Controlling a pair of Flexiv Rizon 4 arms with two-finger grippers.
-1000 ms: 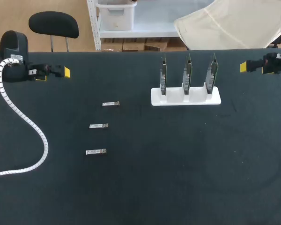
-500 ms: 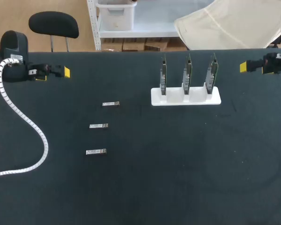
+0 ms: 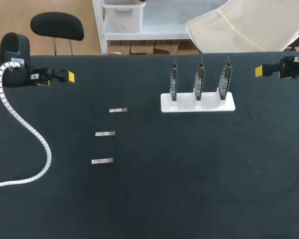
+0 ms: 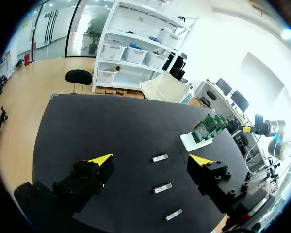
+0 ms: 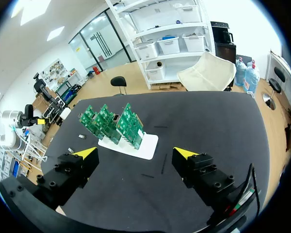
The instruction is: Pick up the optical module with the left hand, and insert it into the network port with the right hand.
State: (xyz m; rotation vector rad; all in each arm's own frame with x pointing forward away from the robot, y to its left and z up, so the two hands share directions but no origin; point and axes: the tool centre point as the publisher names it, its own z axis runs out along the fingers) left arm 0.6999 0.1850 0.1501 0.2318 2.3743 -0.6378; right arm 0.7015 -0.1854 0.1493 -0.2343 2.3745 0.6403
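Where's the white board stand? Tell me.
In the head view the white stand sits right of the table's middle near the far edge, between the optical modules and the right gripper.

Matt black table top (image 3: 199, 189), faintly rough. Three small silvery metal optical modules (image 3: 105, 134), slight shine. Smooth white plastic stand (image 3: 198, 104), far right, holds glossy green circuit boards (image 3: 199, 77). Ribbed white plastic cable sleeve (image 3: 27, 127), left.

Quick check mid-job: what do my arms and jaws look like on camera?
Left arm is silvery white with a black wrist and a white ribbed cable conduit trailing from it. Right arm is silvery white too. Both pairs of jaws are blocky black fingers with bolt holes and bright yellow wedge-shaped tips.
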